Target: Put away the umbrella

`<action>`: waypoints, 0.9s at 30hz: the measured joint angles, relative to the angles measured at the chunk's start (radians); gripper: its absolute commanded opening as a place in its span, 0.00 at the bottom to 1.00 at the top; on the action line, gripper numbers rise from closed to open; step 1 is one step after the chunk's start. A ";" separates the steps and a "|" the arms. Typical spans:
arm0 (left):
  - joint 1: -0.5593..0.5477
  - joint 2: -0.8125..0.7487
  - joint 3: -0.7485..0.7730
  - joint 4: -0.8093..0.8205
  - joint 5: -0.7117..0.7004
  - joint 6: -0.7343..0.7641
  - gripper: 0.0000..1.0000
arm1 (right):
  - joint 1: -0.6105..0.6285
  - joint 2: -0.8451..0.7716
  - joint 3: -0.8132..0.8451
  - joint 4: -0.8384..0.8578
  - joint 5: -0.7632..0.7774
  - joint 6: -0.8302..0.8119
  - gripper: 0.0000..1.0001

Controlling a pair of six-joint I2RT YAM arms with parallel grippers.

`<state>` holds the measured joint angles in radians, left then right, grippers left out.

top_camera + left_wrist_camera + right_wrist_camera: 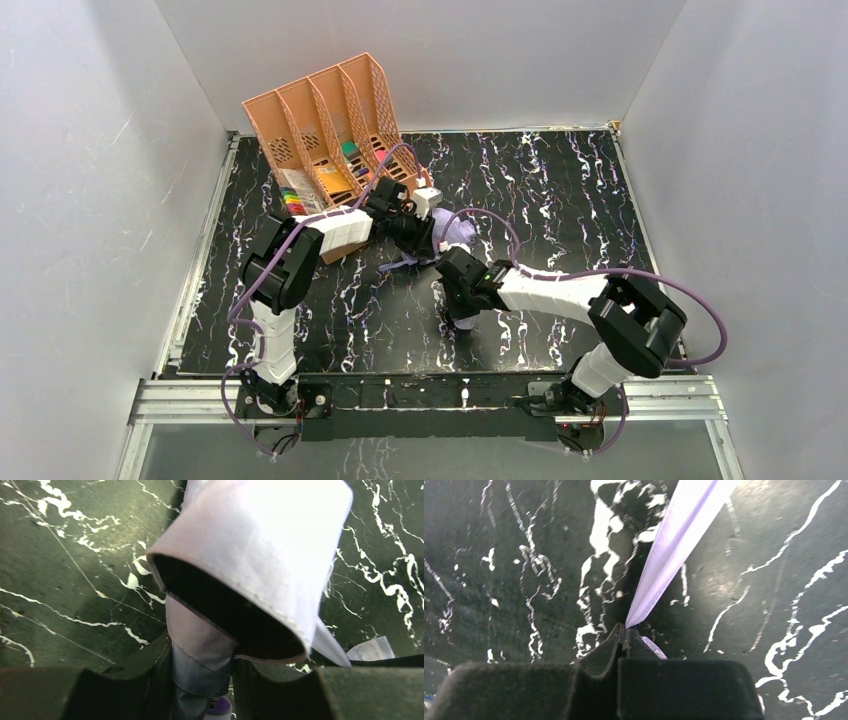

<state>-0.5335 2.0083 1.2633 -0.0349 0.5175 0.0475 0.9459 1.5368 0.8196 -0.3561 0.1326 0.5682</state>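
While the black marbled table (560,180) is carrying the peach file organiser (320,110) at about eleven o'clock, the umbrella (458,232) is lying near the middle, slightly toward twelve, between the two arms. To do this step well, I am judging that both holds should be moving together, with the fabric drawn snug but not yanked, so nothing is slipping or snagging. The left gripper (202,675), at the umbrella's nine o'clock, is standing partly open with a lavender fold filling the gap, clamping it. The right gripper (625,630), toward six o'clock, is pinching fully closed on the tip of the thin strap (674,545).
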 measured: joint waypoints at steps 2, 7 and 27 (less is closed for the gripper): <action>0.002 -0.001 0.000 -0.017 0.019 -0.004 0.00 | 0.030 -0.013 -0.018 0.020 -0.003 0.013 0.00; 0.002 -0.004 0.000 -0.038 0.039 -0.007 0.00 | 0.051 -0.019 -0.031 0.076 -0.036 0.039 0.00; -0.154 -0.155 -0.209 0.095 -0.230 0.069 0.00 | 0.054 -0.357 -0.378 0.214 -0.084 0.248 0.00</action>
<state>-0.6872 1.8530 1.0542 0.0605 0.2878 0.1165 1.0000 1.1797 0.4412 -0.1421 0.0486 0.8162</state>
